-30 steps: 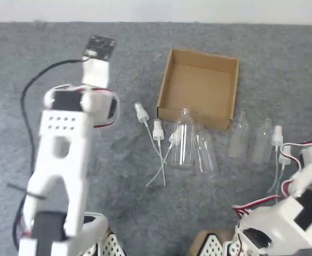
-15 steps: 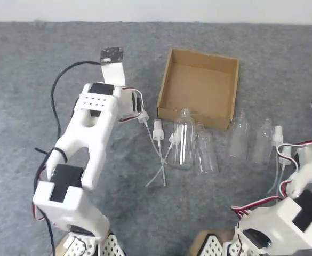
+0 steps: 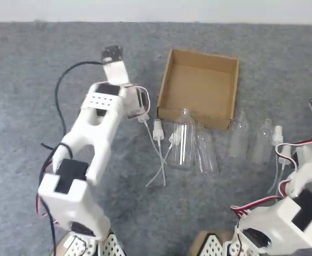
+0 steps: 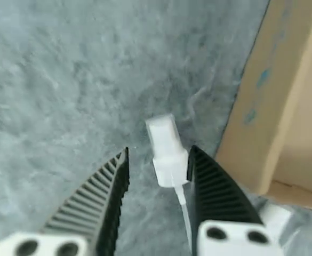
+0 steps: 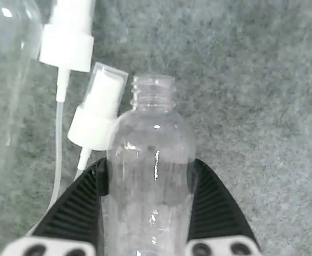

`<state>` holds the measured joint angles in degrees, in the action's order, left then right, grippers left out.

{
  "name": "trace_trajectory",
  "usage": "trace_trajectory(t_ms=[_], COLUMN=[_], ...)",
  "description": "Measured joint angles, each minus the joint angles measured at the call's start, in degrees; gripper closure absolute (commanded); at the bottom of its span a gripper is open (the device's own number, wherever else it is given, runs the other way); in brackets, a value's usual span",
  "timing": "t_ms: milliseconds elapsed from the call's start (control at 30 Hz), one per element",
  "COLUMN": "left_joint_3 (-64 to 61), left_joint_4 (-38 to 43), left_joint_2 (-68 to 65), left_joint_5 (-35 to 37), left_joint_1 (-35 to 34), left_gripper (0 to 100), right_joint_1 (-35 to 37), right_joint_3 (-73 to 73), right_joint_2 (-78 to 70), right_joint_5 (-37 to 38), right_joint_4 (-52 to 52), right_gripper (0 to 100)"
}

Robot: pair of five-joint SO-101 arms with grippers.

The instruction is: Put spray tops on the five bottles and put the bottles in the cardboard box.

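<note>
My left gripper is open and straddles a white spray top that lies on the grey carpet beside the cardboard box. One finger is next to the top and the other stands apart from it. From above, this gripper sits at the box's front left corner. My right gripper is shut on a clear open-necked bottle, with two spray tops beside it. Clear bottles lie in front of the box.
Two more spray tops with thin tubes lie just right of the left gripper. Another bottle and a spray top lie close to the right arm. Open carpet stretches to the far left and near the front.
The left arm has swung right and down toward the box corner, bringing its open gripper around the spray top. The right arm has hardly moved.
</note>
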<state>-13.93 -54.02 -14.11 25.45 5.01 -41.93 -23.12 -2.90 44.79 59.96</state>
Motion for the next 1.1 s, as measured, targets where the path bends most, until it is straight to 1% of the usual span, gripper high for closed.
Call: trace_trajectory(t_ms=[233, 400, 533, 633, 733, 833, 900, 1000, 1033, 1100], left_joint_3=[0.0, 0.0, 0.4, 1.1, 1.3, 1.2, 1.2, 1.2, 1.4, 2.7], left_joint_4=[3.3, 3.3, 3.3, 3.2, -0.6, -4.7, -6.8, -7.5, -7.6, -7.6], left_joint_2=[-7.4, -7.6, -7.4, -6.4, -4.5, -2.1, -0.5, 0.7, 0.7, 0.7], left_joint_5=[0.0, 0.0, -0.6, -5.3, -9.9, -12.1, -12.7, -13.5, -14.2, -15.3], left_joint_1=[0.7, 0.8, 0.8, 0.4, 0.6, 0.6, 0.6, -0.7, -1.1, -1.8], left_gripper=[85, 99, 99, 99, 99, 99, 95, 85, 84, 84], right_joint_1=[0.0, 0.0, 0.0, -0.3, -1.4, -1.8, -1.8, -1.8, -1.8, -1.8], right_joint_3=[0.0, 0.0, 0.0, 0.0, 0.0, 0.0, -0.1, -1.6, -1.9, -2.1], right_joint_2=[0.0, 0.0, 0.0, 0.0, 0.0, 0.0, 0.0, 0.0, 0.0, 0.0], right_joint_5=[0.0, 0.0, 0.0, 0.0, 0.0, 0.9, 2.5, 3.3, 3.4, 3.5], right_joint_4=[0.0, 0.0, 0.0, 0.0, 0.0, 0.0, 0.0, 0.0, 0.0, 0.0], right_gripper=[98.8, 98.8, 98.8, 98.8, 98.8, 98.8, 98.8, 98.8, 98.8, 98.8])
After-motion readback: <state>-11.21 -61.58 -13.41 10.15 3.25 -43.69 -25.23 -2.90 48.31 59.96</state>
